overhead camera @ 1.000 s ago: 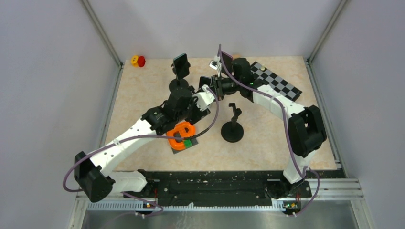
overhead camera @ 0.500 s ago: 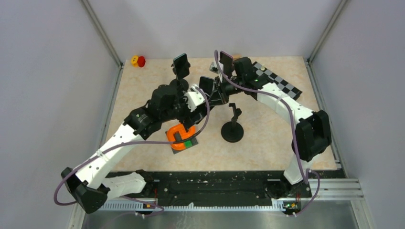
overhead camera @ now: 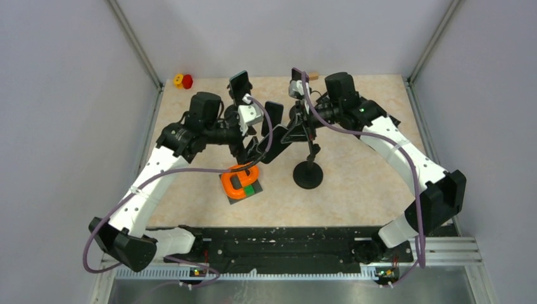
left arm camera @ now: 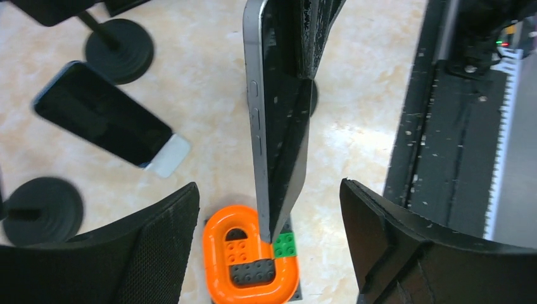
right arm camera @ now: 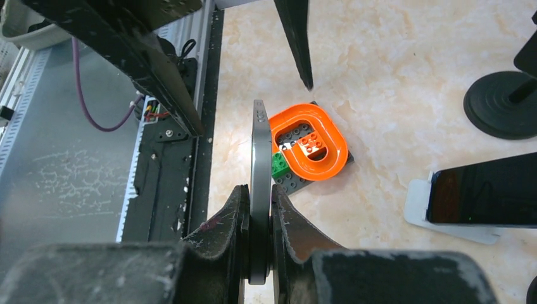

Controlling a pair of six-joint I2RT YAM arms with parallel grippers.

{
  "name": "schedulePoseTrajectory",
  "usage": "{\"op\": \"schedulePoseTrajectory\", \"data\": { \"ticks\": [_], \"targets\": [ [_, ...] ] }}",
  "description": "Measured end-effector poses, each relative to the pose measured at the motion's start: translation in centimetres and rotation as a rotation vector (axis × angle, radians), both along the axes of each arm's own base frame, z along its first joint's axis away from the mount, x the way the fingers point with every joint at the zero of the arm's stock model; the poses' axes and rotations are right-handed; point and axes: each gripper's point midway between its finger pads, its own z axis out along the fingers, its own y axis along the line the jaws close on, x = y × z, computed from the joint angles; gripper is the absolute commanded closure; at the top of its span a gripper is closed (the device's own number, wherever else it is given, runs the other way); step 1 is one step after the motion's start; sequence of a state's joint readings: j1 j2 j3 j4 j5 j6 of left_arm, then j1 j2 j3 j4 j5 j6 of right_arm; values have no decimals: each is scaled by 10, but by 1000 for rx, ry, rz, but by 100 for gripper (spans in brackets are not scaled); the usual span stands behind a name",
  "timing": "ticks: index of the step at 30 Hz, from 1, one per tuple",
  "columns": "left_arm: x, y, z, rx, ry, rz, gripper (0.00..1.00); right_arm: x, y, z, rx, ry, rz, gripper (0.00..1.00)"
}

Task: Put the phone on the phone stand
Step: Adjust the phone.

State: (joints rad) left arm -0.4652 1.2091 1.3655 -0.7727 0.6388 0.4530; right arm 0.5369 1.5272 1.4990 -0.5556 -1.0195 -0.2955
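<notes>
A dark phone [right arm camera: 259, 152] is held edge-up in my right gripper [right arm camera: 258, 196], which is shut on its lower end. In the top view the right gripper [overhead camera: 283, 138] holds the phone [overhead camera: 266, 152] in the air just left of the empty black phone stand [overhead camera: 308, 172]. My left gripper [left arm camera: 269, 190] is open, with one finger on each side of the phone [left arm camera: 278, 126] and neither touching it. In the top view the left gripper [overhead camera: 253, 147] sits just left of the phone.
An orange ring on a grey Lego plate [overhead camera: 240, 182] lies below the phone. A second phone leans on a white holder [right arm camera: 418, 202]. Another phone sits on a black stand [overhead camera: 239, 85] at the back. A red and yellow toy [overhead camera: 183, 80] is at the far left, and a checkerboard [overhead camera: 373, 111] is at the far right.
My left arm has moved back a little to the left and its gripper now points at the phone from the left. My right gripper has moved nearer with the phone, toward the empty stand.
</notes>
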Motion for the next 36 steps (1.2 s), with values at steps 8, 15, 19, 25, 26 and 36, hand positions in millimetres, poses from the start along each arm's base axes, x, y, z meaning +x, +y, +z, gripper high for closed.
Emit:
{"op": "schedulePoseTrajectory", "data": {
  "ticks": [8, 15, 19, 25, 26, 36],
  "targets": [
    [-6, -26, -10, -57, 139, -136, 33, -15, -8, -2, -4, -25, 27, 100],
    [-9, -45, -17, -107, 243, -235, 44, -18, -11, -9, -14, -30, 37, 100],
    [-14, -54, -26, -116, 301, -281, 52, -19, -12, -11, -19, -30, 40, 100],
    [-22, -61, -30, -126, 336, -323, 70, -20, -12, -12, -21, -30, 42, 100],
    [-23, -61, -29, -128, 337, -328, 75, -20, -12, -12, -21, -32, 43, 100],
    [-23, -63, -34, -121, 332, -346, 100, -23, -13, -14, -31, -13, 44, 100]
  ]
}}
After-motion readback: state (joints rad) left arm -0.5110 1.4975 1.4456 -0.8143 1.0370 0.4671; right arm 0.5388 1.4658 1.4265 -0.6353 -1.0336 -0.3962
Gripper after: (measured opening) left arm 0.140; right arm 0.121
